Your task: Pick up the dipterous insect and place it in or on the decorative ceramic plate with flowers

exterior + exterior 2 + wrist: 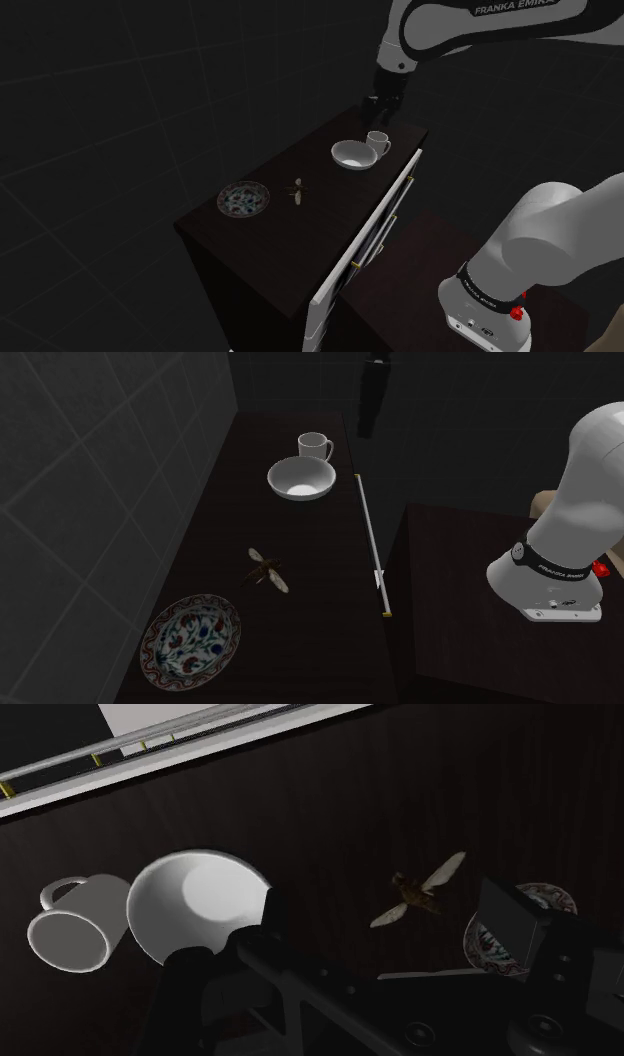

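The insect (296, 189) (266, 571), tan-bodied with pale wings, lies on a dark cabinet top (285, 235) between a bowl and the plate. The flowered plate (244, 197) (192, 640) rests flat near the cabinet's end, a short way from the insect. My gripper (383, 103) (369, 422) hangs in the air beyond the mug, well away from both. In the wrist view my gripper (386, 899) is open, nothing held, with the insect (418, 889) far below between the fingers. The right finger hides part of the plate (478, 944).
A white bowl (352, 154) (300, 478) (195, 904) and a white mug (377, 143) (313, 446) (72, 926) stand close together under the gripper's end of the cabinet. A white front panel with a rail handle (372, 232) (368, 532) edges it. A dark tiled wall (90, 482) runs along the far side.
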Action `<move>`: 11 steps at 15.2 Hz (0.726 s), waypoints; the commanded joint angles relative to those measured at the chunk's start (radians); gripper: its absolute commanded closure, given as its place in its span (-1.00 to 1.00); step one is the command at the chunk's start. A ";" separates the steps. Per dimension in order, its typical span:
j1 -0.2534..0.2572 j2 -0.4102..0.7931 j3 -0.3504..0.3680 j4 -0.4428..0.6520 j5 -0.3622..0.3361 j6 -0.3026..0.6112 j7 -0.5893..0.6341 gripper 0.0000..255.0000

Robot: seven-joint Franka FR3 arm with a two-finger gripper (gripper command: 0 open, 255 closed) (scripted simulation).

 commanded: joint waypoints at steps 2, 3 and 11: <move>0.016 0.094 0.007 0.000 0.016 0.085 -0.005 -1.00; 0.021 0.128 0.010 0.005 0.021 0.110 -0.008 -1.00; 0.059 0.412 0.032 0.088 0.065 0.283 -0.031 -1.00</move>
